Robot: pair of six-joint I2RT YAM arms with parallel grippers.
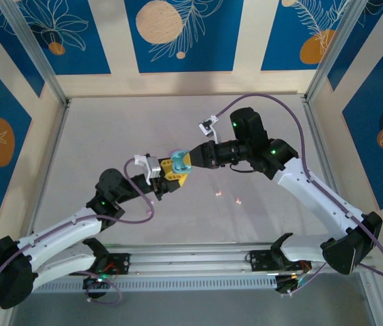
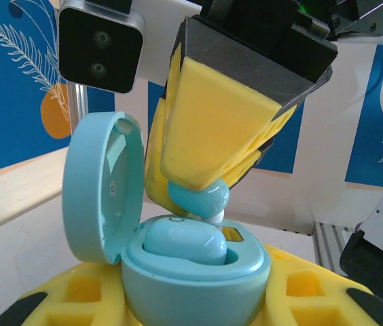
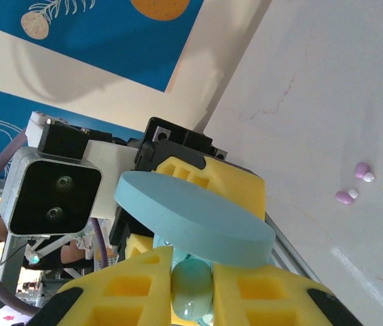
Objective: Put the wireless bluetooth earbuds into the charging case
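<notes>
Our right gripper [image 2: 193, 178] is clenched on a light blue earbud [image 2: 204, 201], tip at the free well of the open charging case [image 2: 198, 272], which our left gripper [image 1: 168, 171] clamps by its base, lid [image 2: 96, 190] up. Another bud [image 2: 185, 243] sits inside. We judge the bud light, hard & slick, so pinch its rounded flanks w/ little force. Two lilac-pink buds [image 3: 344, 197] lie on the table [image 3: 314, 81].

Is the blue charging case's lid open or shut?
Open: the lid stands up from the case, a blue earbud lying inside.
</notes>
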